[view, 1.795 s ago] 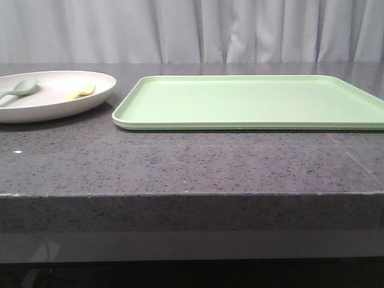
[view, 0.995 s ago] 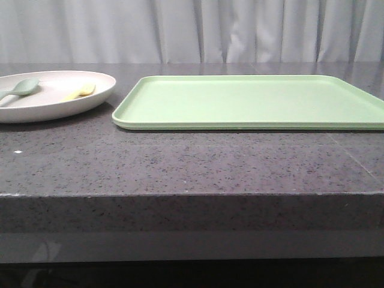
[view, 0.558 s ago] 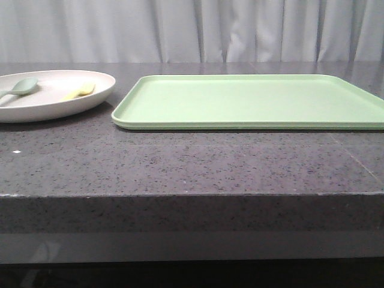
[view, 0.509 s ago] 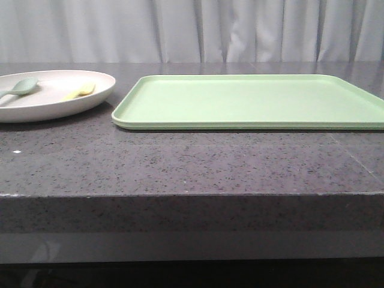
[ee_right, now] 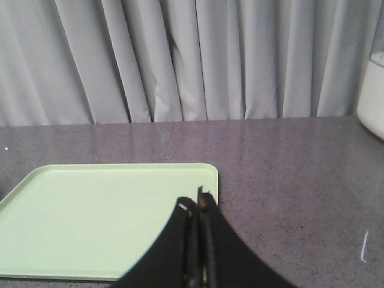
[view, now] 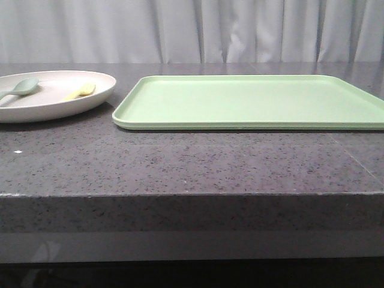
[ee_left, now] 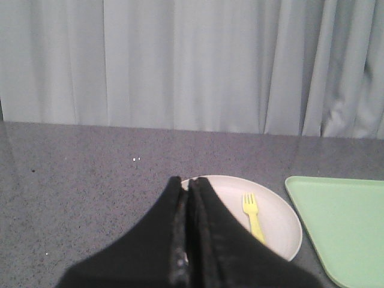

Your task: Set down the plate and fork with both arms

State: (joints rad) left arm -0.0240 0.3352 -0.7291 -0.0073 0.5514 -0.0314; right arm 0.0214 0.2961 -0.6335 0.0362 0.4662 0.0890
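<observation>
The pinkish-cream plate (view: 54, 107) sits at the table's far left. The small yellow fork (view: 81, 92) lies on it, beside a grey-green spoon (view: 21, 87). In the left wrist view the plate (ee_left: 279, 222) and fork (ee_left: 253, 215) lie just beyond my left gripper (ee_left: 185, 183), which is shut and empty, its fingers covering part of the plate. My right gripper (ee_right: 196, 201) is shut and empty, over the near right corner of the light-green tray (ee_right: 102, 216). Neither gripper shows in the front view.
The light-green tray (view: 252, 101) lies flat right of the plate, taking up the middle and right of the dark speckled table (view: 192, 165). A white object (ee_right: 372, 90) stands at the right edge of the right wrist view. Grey curtains hang behind.
</observation>
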